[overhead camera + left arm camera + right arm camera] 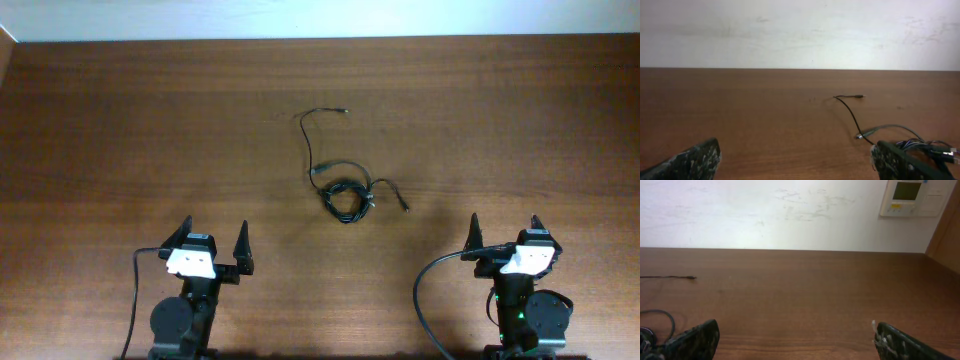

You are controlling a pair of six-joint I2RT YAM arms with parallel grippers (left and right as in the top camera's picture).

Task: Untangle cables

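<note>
The cables (345,197) are found near the middle of the wooden table (120,120), bunched into a small knotted coil of thin black wire. One strand is seen running from the coil toward the far edge and bending to end in a tiny plug, and a shorter strand trails off to the right. Nothing is touching the bundle. The left gripper (213,236) is held well apart from it at the near edge, to the left, with its jaws spread wide and nothing between them. The right gripper (504,228) is placed likewise at the near right, also spread wide and holding nothing. In the left wrist view the coil is partly hidden behind one finger. A pale wall (765,215) is seen beyond the table, with a wall control panel (910,197) mounted on it.
</note>
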